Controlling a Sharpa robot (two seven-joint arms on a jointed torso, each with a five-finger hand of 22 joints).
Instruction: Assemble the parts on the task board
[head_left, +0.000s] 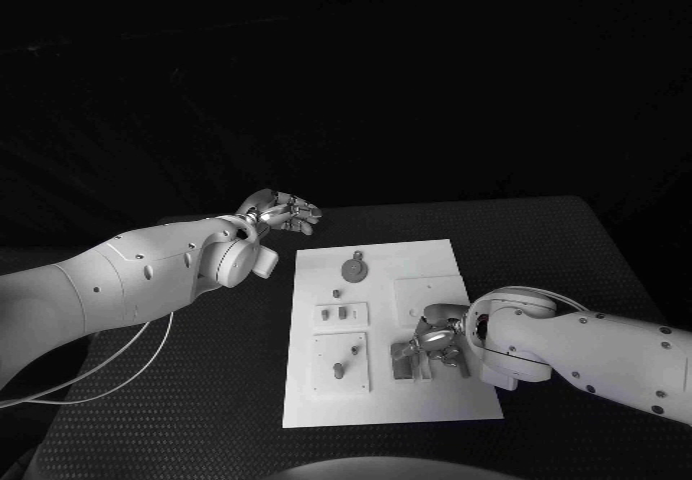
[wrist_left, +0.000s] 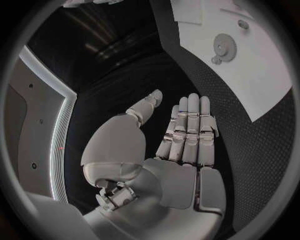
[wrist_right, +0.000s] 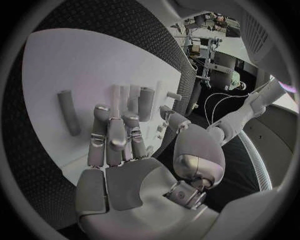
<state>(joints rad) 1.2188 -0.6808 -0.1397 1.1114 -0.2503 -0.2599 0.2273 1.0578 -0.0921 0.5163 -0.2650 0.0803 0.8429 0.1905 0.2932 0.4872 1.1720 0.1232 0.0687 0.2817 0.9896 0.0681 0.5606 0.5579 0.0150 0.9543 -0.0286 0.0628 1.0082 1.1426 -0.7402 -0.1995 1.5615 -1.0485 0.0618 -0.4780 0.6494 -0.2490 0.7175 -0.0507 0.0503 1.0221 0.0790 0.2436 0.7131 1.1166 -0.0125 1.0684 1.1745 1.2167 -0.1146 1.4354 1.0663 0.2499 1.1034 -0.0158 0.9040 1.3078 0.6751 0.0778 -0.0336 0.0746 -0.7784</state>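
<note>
Hands at the white board, one on it, one off.

One task board (head_left: 382, 400) lies mid-desk (head_left: 173, 420). The right hand (head_left: 433, 343) hovers low over the board's right half, fingers (wrist_right: 112, 135) bent and slightly apart, grasping nothing, above grey parts (wrist_right: 145, 103) lying flat. The left hand (head_left: 281, 212) hangs off the board's far left corner, fingers (wrist_left: 190, 125) flat and released, palm bare. One gear-shaped part (head_left: 355, 267) lies near the board's far end; several small pieces (head_left: 340, 313) sit in its left-hand plates, too small to count.

Left hand (wrist_left: 181, 145) open, fingers straight and together, thumb apart, holding nothing, over black table (wrist_left: 250, 140). Task board (wrist_left: 262, 75) nearby bears a gear-shaped part (wrist_left: 225, 47).
</note>
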